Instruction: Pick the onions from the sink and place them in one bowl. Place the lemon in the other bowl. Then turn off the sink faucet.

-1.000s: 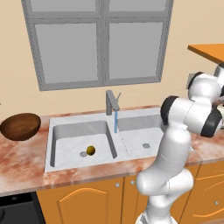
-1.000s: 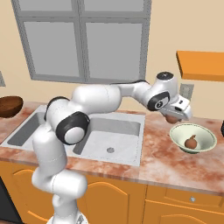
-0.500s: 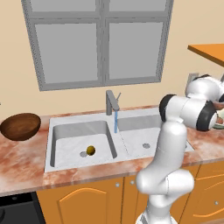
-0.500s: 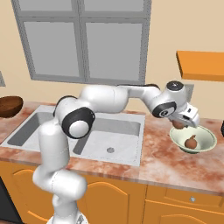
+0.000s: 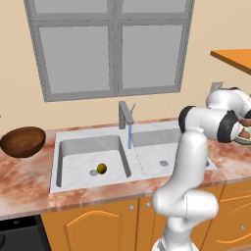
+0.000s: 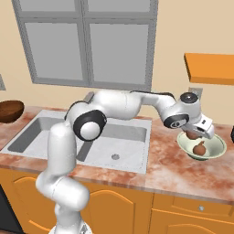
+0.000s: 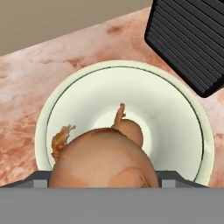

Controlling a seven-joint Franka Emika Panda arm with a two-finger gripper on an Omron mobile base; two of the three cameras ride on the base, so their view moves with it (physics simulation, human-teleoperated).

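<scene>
- Spanning the table, the sink keeps the lemon awaiting transfer.
- Pale bowl already contains one onion.
- Hand, jaws wide around the second onion, hovers above for release.

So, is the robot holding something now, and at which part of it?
Yes. The jaws hold an onion by its round body, closed on its two sides, above the pale bowl. A second onion already lies in that bowl.

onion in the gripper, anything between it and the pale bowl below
Nothing visible does. The held onion hangs right over the pale bowl, where the other onion already lies near the middle, with bare bowl floor beside it.
</scene>
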